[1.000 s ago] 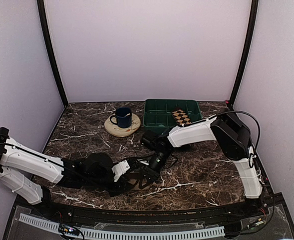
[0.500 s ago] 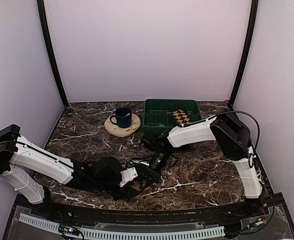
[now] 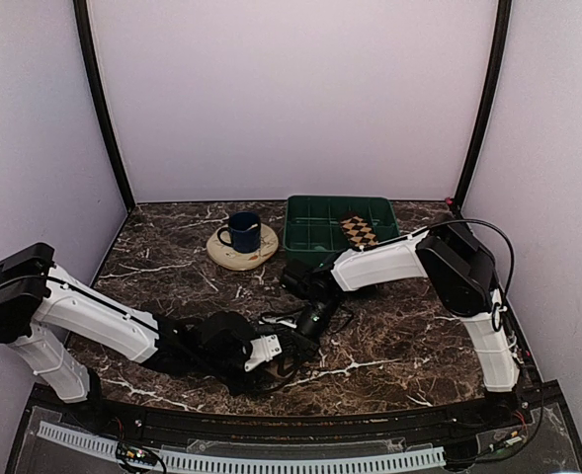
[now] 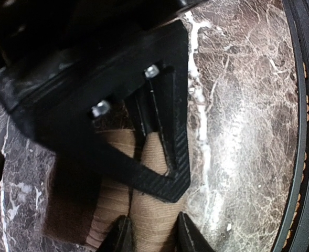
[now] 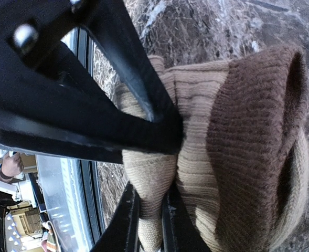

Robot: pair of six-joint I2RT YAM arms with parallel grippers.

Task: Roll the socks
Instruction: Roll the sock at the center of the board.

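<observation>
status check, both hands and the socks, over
Right hand shut on tan sock. Left hand astride same sock, grip unclear. Argyle sock sits in green tray. Mug stands apart from both hands.

tan sock (image 4: 150,212) cut off at lower edge, mostly hidden overhead

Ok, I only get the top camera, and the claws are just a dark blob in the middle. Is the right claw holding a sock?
Observer: Yes, its wrist camera shows the right claw shut on the tan sock.
Operator: What's the sock's end like?
Observer: It has a dark brown cuff, gaping open.
Operator: And the other one?
Observer: A ribbed fold of the sock sits between the fingertips of the left claw; I can't tell if it's squeezing.
</observation>
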